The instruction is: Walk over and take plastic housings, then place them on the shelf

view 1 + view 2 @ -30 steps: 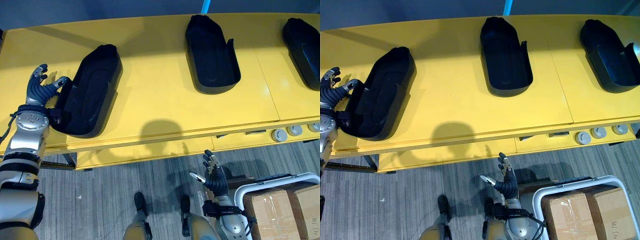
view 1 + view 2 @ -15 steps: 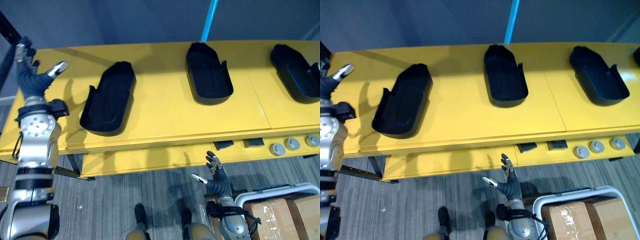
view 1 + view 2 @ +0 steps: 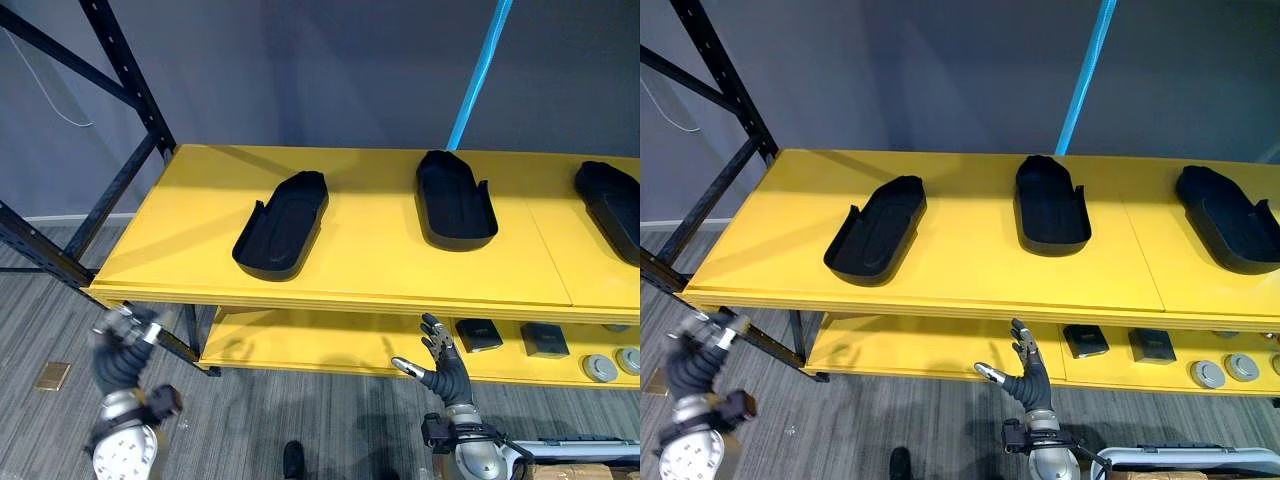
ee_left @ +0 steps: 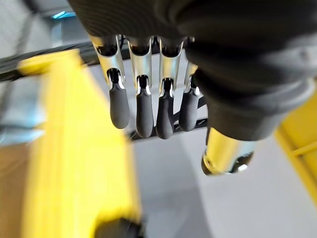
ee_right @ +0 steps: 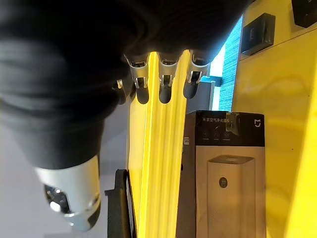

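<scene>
Both hands empty, low before the yellow shelf (image 3: 190, 240): left hand (image 3: 118, 358) fingers straight and loose, right hand (image 3: 445, 373) splayed open. On the shelf top, well apart from both: left housing (image 3: 282, 225) at 1 o'clock of left hand, long axis 7-to-1; middle housing (image 3: 455, 200) at 12 o'clock of right hand, axis 6-to-12, looks nearer; right housing (image 3: 610, 205) at 2. All black plastic, matte shallow tubs, rounded ends.

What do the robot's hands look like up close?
The left hand and right hand match: slim silver fingers with dark rubbery tips, a silver thumb set apart, and a dark ribbed cover over the back and wrist.
</scene>
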Motion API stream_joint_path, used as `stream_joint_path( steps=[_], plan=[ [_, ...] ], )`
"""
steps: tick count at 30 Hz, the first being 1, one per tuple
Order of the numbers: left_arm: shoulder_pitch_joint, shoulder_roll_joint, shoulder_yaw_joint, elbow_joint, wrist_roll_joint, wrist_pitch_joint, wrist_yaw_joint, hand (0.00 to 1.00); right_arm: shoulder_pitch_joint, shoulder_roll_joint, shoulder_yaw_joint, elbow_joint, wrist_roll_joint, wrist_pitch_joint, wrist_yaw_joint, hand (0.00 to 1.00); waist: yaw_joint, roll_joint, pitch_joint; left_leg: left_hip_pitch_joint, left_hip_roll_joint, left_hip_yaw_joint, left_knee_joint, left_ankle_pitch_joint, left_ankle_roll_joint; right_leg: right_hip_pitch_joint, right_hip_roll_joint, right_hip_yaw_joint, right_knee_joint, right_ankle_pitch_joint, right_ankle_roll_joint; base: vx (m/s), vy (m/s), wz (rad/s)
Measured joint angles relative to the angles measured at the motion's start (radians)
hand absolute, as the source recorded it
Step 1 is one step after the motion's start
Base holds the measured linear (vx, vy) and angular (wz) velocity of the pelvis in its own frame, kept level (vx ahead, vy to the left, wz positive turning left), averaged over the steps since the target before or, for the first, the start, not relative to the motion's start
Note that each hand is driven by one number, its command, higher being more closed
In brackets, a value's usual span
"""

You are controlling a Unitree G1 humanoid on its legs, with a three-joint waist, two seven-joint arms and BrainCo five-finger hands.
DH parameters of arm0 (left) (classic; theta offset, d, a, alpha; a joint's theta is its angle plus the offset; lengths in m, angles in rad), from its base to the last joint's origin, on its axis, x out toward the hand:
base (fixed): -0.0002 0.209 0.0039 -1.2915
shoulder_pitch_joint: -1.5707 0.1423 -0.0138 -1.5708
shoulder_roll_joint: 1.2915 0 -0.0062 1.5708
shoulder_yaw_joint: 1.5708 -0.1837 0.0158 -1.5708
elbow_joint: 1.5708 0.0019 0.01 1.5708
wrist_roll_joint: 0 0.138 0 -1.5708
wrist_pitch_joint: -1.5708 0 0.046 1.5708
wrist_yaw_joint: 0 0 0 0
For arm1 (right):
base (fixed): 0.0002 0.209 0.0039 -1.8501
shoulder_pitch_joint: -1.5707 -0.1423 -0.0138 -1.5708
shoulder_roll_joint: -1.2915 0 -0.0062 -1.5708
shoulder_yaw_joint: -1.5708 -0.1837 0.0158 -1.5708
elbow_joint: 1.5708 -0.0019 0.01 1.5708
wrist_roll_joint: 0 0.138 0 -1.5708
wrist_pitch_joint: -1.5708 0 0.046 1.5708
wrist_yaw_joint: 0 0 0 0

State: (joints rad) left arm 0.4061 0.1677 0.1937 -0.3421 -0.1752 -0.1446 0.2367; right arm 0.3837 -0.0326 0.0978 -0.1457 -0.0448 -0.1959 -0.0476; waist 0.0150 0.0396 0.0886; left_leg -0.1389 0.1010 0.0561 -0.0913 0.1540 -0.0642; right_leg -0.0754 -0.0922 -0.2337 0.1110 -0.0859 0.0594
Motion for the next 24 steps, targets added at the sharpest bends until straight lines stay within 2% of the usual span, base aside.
stream_joint_path(
  steps=[4,9,12,13,19,21,24],
  plan=[
    [-0.005,0.001,-0.008,0.003,-0.022,-0.003,-0.049,1.00,0.005,-0.008,0.000,0.000,0.000,0.000,0.011,0.00,-0.001,0.001,0.001,-0.024,0.002,-0.003,0.000,0.011,-0.003,-0.024,0.002,-0.003,0.002,0.008,-0.001,-0.01,0.000,0.02],
    [-0.078,0.034,-0.046,0.025,-0.067,-0.033,-0.091,1.00,-0.018,-0.017,0.000,0.000,0.001,-0.001,0.011,0.00,-0.006,0.004,0.031,-0.047,0.004,0.008,0.004,0.014,-0.004,-0.051,0.004,0.006,0.003,0.016,0.000,-0.01,0.001,-0.05],
    [-0.155,0.064,-0.065,0.068,-0.079,-0.041,-0.093,1.00,-0.049,-0.030,0.002,0.000,0.002,-0.002,0.011,0.00,-0.009,0.004,0.058,-0.053,0.007,0.031,0.004,0.014,-0.005,-0.072,0.006,0.033,0.002,0.025,-0.001,-0.03,0.004,-0.25],
    [-0.189,0.071,-0.065,0.086,-0.083,-0.042,-0.093,1.00,-0.061,-0.039,0.002,0.000,0.002,-0.002,0.010,0.00,-0.022,0.005,0.067,-0.059,0.006,0.039,0.004,0.014,-0.005,-0.083,0.006,0.040,0.002,0.028,-0.001,-0.03,0.005,-0.21],
    [-0.343,0.154,-0.103,0.147,-0.107,-0.060,-0.091,1.00,-0.080,-0.049,0.004,0.000,0.004,-0.003,0.004,0.00,-0.048,0.002,0.104,-0.084,0.010,0.086,0.004,0.014,-0.004,-0.137,0.009,0.090,0.002,0.045,-0.001,-0.03,-0.001,-0.24],
    [-0.369,0.158,-0.108,0.160,-0.119,-0.065,-0.096,1.00,-0.079,-0.049,0.003,0.000,0.004,-0.003,0.000,0.00,-0.060,0.003,0.111,-0.085,0.010,0.090,0.004,0.014,-0.005,-0.140,0.009,0.094,0.002,0.045,-0.001,-0.01,-0.008,-0.11],
    [-0.397,0.171,-0.122,0.193,-0.158,-0.068,-0.112,1.00,-0.080,-0.051,0.003,0.000,0.005,-0.004,-0.002,0.00,-0.058,0.004,0.113,-0.085,0.017,0.108,0.004,0.012,-0.007,-0.150,0.016,0.111,0.002,0.048,-0.005,-0.01,-0.014,-0.16]
  ],
)
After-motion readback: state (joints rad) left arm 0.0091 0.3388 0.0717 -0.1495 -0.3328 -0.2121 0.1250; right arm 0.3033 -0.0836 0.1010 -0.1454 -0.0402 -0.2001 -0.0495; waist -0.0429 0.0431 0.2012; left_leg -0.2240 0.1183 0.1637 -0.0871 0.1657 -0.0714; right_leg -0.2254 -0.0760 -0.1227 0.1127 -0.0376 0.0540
